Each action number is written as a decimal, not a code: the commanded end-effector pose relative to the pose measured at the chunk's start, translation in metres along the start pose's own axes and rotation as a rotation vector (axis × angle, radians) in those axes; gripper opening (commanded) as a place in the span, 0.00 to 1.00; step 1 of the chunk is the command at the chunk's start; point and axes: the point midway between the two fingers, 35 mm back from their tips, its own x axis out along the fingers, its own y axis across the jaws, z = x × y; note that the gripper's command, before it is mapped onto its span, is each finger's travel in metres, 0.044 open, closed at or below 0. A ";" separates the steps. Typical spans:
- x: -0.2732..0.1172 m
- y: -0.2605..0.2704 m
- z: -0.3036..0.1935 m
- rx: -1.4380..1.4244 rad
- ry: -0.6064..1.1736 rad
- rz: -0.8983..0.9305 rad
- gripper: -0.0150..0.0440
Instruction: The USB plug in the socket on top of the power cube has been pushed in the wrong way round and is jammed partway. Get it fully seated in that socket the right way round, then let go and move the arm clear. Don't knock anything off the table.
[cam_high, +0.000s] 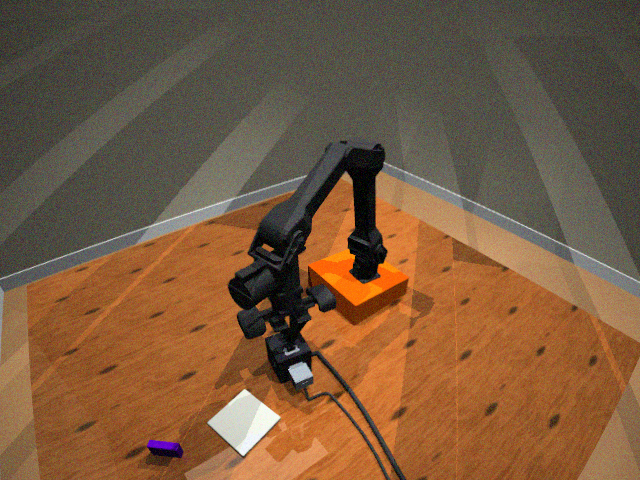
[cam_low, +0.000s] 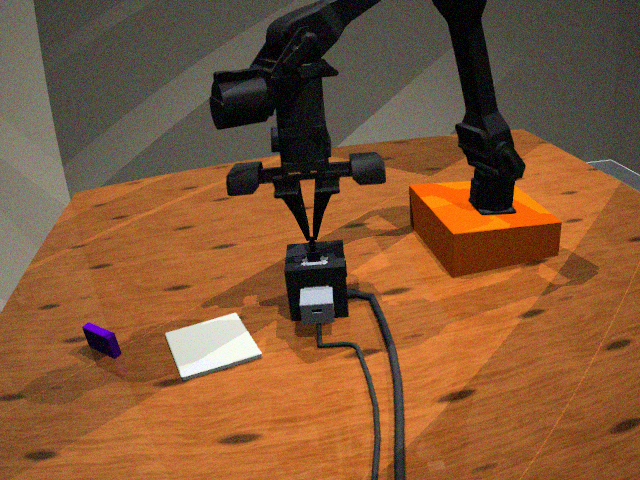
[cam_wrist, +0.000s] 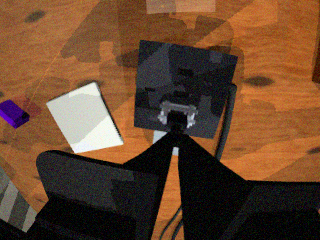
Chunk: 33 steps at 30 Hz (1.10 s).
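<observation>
The black power cube (cam_high: 275, 359) (cam_low: 293, 281) (cam_wrist: 160, 70) stands on the table. A pale metal socket rim (cam_high: 292, 350) (cam_low: 314, 261) (cam_wrist: 179, 106) shows on its top. The small dark USB plug (cam_low: 312, 250) (cam_wrist: 176, 120) stands upright at that rim. My gripper (cam_high: 293, 336) (cam_low: 311, 239) (cam_wrist: 176, 139) points down over the cube and is shut on the plug. The plug's depth and which way round it faces are too dark and small to tell.
A light grey plug block (cam_high: 300, 375) (cam_low: 316, 304) sits on the cube's front face, its cable trailing forward beside a thicker one. A white square plate (cam_high: 244, 422) (cam_low: 212, 345) (cam_wrist: 82, 120) and purple block (cam_high: 164, 448) (cam_low: 101, 341) (cam_wrist: 13, 114) lie left. The orange base (cam_high: 356, 311) (cam_low: 504, 250) is behind right.
</observation>
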 end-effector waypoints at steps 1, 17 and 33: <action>0.003 0.000 0.000 0.007 -0.001 -0.006 0.25; 0.005 0.000 0.000 0.007 -0.001 -0.006 0.25; 0.007 0.000 0.000 0.007 -0.001 -0.006 0.25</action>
